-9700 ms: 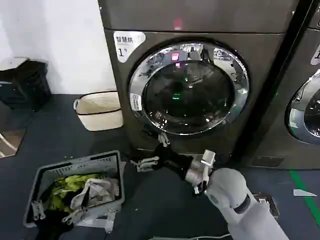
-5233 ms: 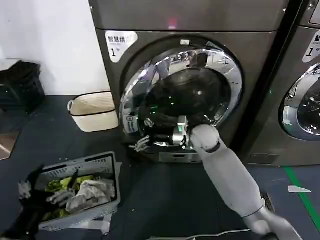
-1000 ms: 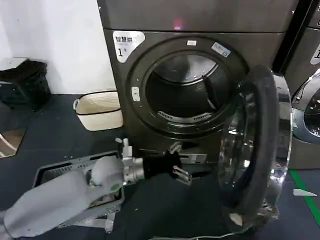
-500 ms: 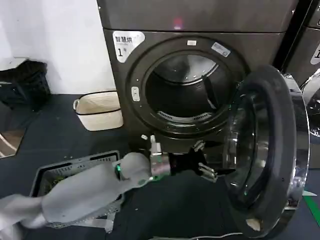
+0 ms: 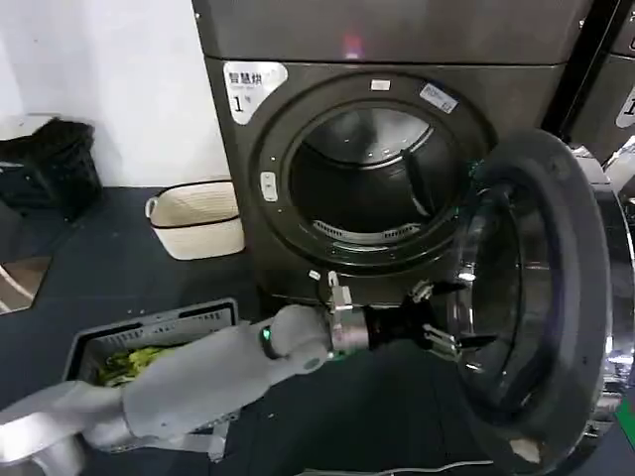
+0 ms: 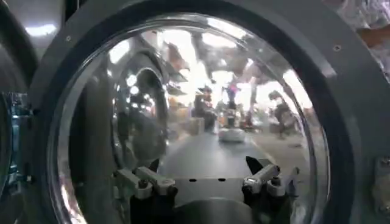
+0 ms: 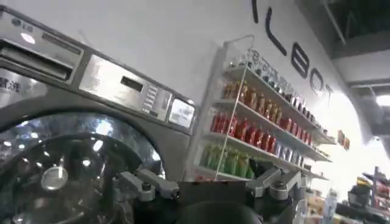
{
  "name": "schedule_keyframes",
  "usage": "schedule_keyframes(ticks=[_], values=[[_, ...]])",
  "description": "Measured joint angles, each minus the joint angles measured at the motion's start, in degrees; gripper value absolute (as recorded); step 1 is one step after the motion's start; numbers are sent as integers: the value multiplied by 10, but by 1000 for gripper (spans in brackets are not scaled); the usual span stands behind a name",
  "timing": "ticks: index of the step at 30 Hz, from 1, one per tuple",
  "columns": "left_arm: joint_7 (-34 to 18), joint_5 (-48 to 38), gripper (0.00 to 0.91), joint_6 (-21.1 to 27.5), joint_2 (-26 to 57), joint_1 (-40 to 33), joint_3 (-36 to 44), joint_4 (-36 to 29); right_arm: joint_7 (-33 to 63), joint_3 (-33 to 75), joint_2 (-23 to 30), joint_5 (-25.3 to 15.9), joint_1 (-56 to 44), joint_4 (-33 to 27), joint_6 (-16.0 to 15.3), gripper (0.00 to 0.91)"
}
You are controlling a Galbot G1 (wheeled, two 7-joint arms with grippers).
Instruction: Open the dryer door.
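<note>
The dryer door (image 5: 568,248) stands swung wide open to the right, its dark grey inner rim and glass facing me. The drum opening (image 5: 367,188) is uncovered. My left arm reaches across low in front of the dryer. My left gripper (image 5: 444,332) is open, its fingertips against the door's inner glass near the lower edge. In the left wrist view the door (image 6: 350,122) is close ahead, and the left gripper (image 6: 204,178) has nothing between its spread fingers. My right gripper (image 7: 207,182) is open and holds nothing, away from the door.
A grey laundry basket (image 5: 159,322) with clothes sits on the floor at the left, under my left arm. A cream basket (image 5: 196,218) stands by the wall beside the dryer. A second machine (image 5: 595,109) stands right behind the open door. Shelves of bottles (image 7: 256,134) stand beyond the right gripper.
The door went from shut to wide open. Over the last second my left gripper moved right to the door's inner side, and the door swung farther right.
</note>
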Motion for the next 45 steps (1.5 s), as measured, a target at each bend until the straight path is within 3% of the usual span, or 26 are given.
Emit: schedule_keyframes(ticks=[11,30,45], values=[[-10,30,907,-6,-58,-7,22,47,-2,50,-12,-15,-18,-25,-10,907],[-19,58,907,-15,-213,-23,11,190,0,109,-29,-52,-34,-73,-14,907],[-35,90,907,-22,-288,-23,-16,269,22,144,-41,-52,-44,-93,3,907]])
